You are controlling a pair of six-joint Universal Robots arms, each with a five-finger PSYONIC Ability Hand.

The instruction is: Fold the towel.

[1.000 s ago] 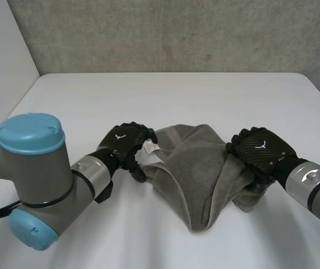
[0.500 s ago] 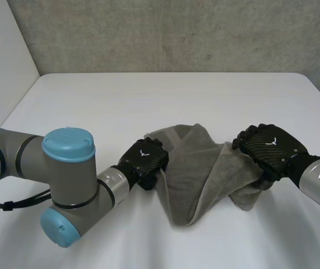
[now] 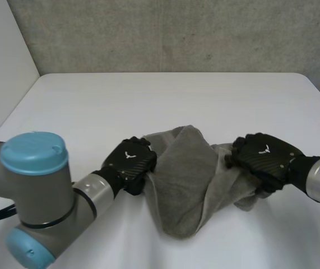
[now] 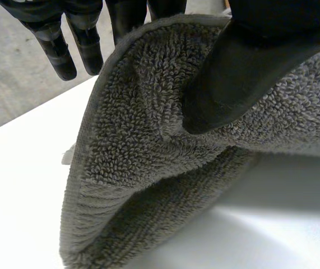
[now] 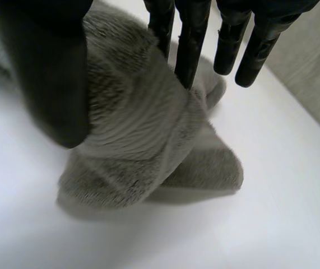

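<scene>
At our left, the left hand [image 3: 129,165] pinches one end of the single grey towel [image 3: 185,179] between thumb and fingers; the right hand [image 3: 263,157] grips the other end. The towel sags, bunched, between the two hands on the one white table [image 3: 148,101].

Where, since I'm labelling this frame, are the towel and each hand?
towel [image 3: 183,175], head view, middle of the cloth.
left hand [image 3: 129,162], head view, back of the hand.
right hand [image 3: 263,154], head view, back of the hand.

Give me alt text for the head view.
The robot's black left hand and black right hand pinch opposite ends of a crumpled grey terry towel, whose middle drapes down to the white table. A grey concrete wall stands behind.
</scene>
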